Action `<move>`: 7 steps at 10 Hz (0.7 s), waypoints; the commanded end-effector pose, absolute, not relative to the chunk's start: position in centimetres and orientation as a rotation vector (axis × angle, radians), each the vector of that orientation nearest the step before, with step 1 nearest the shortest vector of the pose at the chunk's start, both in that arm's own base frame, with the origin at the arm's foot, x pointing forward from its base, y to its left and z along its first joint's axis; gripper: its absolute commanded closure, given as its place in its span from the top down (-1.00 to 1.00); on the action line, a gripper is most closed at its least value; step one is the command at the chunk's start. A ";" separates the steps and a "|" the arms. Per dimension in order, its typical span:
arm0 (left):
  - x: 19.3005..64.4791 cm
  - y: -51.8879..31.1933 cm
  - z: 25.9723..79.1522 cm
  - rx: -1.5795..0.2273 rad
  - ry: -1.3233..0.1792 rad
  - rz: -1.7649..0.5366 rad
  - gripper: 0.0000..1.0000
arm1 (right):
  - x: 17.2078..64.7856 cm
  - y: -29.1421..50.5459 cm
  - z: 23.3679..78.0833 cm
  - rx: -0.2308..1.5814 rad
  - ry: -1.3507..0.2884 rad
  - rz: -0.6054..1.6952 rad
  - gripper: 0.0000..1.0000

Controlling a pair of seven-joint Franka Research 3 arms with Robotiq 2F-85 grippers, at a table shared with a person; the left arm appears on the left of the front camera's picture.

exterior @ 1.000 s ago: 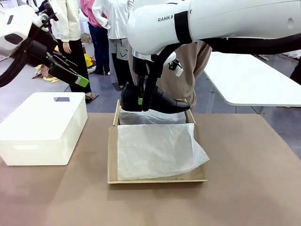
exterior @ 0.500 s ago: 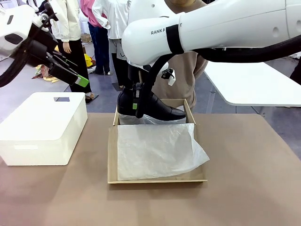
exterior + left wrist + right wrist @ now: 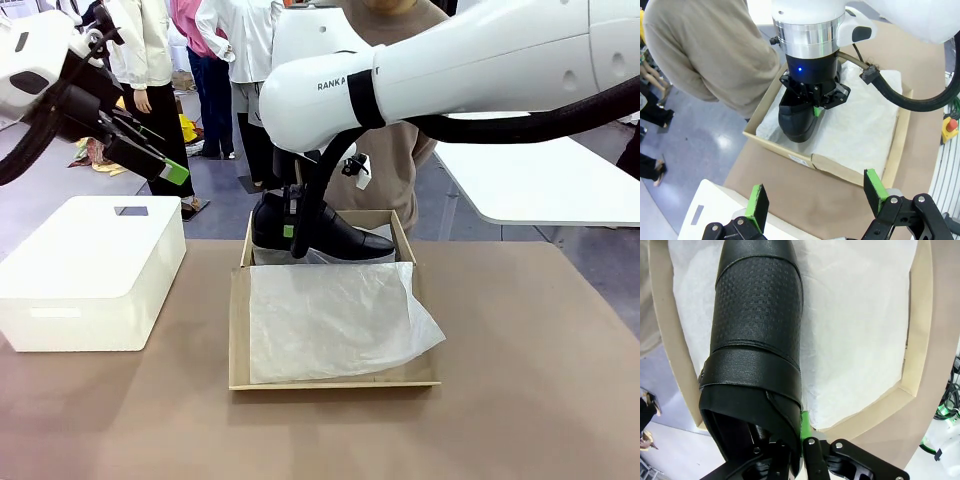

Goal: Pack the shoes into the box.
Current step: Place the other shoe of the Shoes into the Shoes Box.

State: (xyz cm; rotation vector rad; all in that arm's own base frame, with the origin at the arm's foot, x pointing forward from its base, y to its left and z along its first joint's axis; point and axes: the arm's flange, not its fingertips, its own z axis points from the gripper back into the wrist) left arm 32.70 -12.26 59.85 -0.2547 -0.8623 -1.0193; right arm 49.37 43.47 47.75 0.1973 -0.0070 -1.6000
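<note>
Shoe [image 3: 335,232] pinched at the heel by right gripper [image 3: 295,236], low over the tissue [image 3: 330,320] along the box [image 3: 405,238] far edge, not yet released; left gripper [image 3: 816,196] spread wide, empty — first of the pair, so I'd judge over half the job is left.

Front view: fixed at the near edge of the table [image 3: 520,400], facing across to the person [image 3: 400,150]; box [image 3: 238,340] mid-frame at middle distance. Left wrist view: raised, looking steeply down past the left gripper [image 3: 816,194] in the lower frame. Right wrist view: very close, looking down along the shoe [image 3: 757,315]. All three views share box and shoe.
</note>
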 end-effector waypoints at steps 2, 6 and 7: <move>32.7 -12.2 59.8 -0.266 -0.865 -1.022 1.00 | 49.9 44.0 47.7 0.210 -0.071 -1.596 -1.00; 32.7 -12.2 59.8 -0.266 -0.865 -1.022 1.00 | 50.5 43.7 46.6 0.158 -0.082 -1.588 -1.00; 32.7 -12.2 59.8 -0.266 -0.865 -1.022 1.00 | 50.7 43.8 46.1 0.144 -0.089 -1.587 -1.00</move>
